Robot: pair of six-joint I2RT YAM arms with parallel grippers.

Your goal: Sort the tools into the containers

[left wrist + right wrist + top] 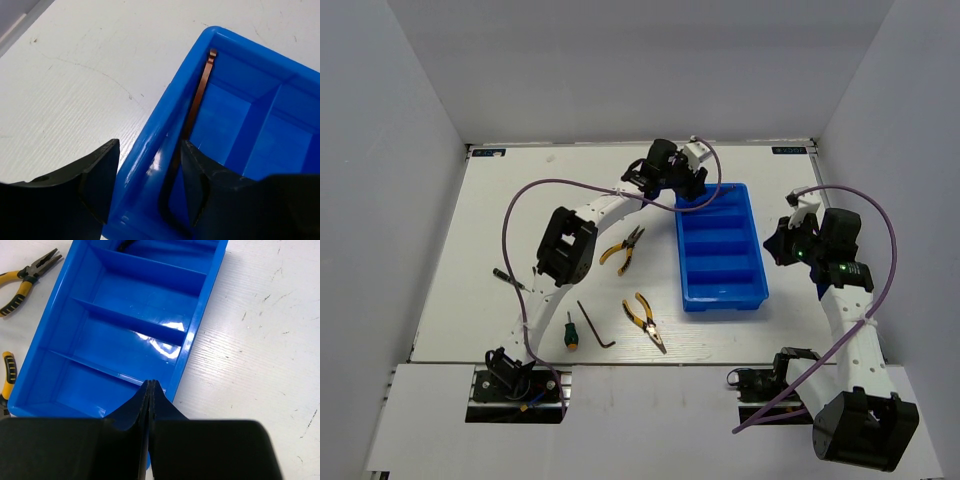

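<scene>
— Two grippers, from above: the left gripper (688, 186) is being held over the blue tray's (723, 272) far left corner, the right gripper (783, 246) beside its right wall.
— At the left wrist?
— The tray's wall is being straddled by widely parted fingers (100, 175), nothing gripped. A hex key (200, 95) is lying inside, its long axis along that wall, bent end nearest the gripper.
— The right wrist?
— Fingers (165, 410) are being pressed together, empty, beside the tray.
</scene>
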